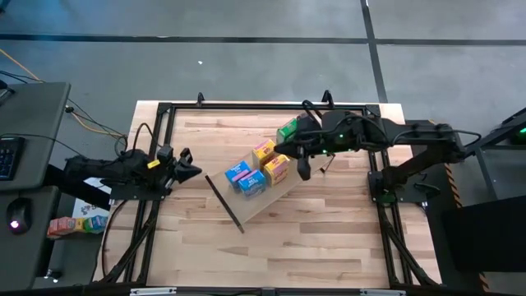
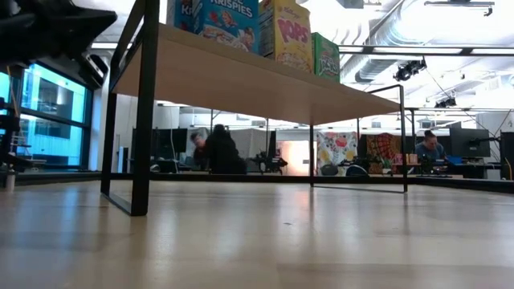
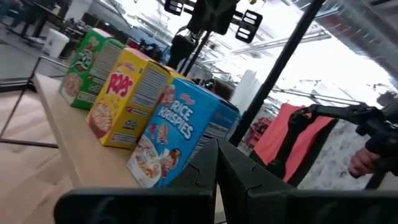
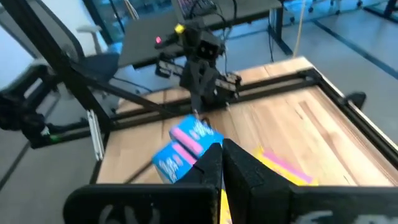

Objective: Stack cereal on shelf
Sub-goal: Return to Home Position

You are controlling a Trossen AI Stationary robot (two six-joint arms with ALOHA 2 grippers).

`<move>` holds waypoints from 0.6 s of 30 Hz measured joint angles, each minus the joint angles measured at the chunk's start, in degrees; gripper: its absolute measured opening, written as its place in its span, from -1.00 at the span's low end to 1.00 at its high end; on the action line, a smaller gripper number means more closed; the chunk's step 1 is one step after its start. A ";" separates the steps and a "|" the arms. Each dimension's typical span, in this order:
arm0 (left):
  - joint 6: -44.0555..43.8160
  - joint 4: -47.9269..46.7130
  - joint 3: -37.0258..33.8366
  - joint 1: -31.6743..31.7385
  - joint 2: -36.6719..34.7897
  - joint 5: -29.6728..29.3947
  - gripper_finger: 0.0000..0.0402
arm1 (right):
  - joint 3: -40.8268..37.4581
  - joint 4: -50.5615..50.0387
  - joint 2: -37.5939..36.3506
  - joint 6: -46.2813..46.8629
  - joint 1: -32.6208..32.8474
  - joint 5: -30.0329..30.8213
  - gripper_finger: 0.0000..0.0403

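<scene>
Cereal (image 1: 261, 168) stands upright on the shelf (image 1: 253, 207) mid-surface (image 1: 329, 238); right hand (image 1: 302, 168), empty and pressed together, hovers beside the yellow boxes (image 1: 277, 168), so lift straight up before retracting; left hand (image 1: 191, 171), also pressed together, waits clear at left.

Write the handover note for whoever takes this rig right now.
Left gripper: shut, empty, just off the blue-box end of the shelf.
Right gripper: shut, empty, above the shelf beside the yellow boxes.
Cereal: upright on the shelf, with the green boxes at one end, the yellow boxes in the middle and the blue boxes at the other end.
Done: stacking looks complete.
Left: bring both arms home, lifting the right one clear of the boxes first.
</scene>
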 joint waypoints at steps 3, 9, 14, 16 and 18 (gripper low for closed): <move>0.06 -0.56 0.00 0.65 0.07 -0.05 -1.00 | 0.00 -3.69 -0.78 0.00 0.00 0.06 -1.00; -0.41 -2.50 0.02 0.64 0.07 -2.33 -1.00 | 0.00 -11.40 -1.03 -0.11 0.04 -4.70 -1.00; -0.61 -3.20 0.02 0.63 0.07 -2.36 -1.00 | 0.00 -18.27 -1.93 -3.29 0.04 -11.02 -1.00; -1.13 -3.27 0.02 0.62 0.09 -2.36 -1.00 | 0.00 -21.82 -3.41 -4.92 0.04 -12.08 -1.00; -1.38 -3.30 0.02 0.64 0.09 -2.40 -1.00 | -0.01 -25.28 -4.98 -6.63 0.04 -12.32 -1.00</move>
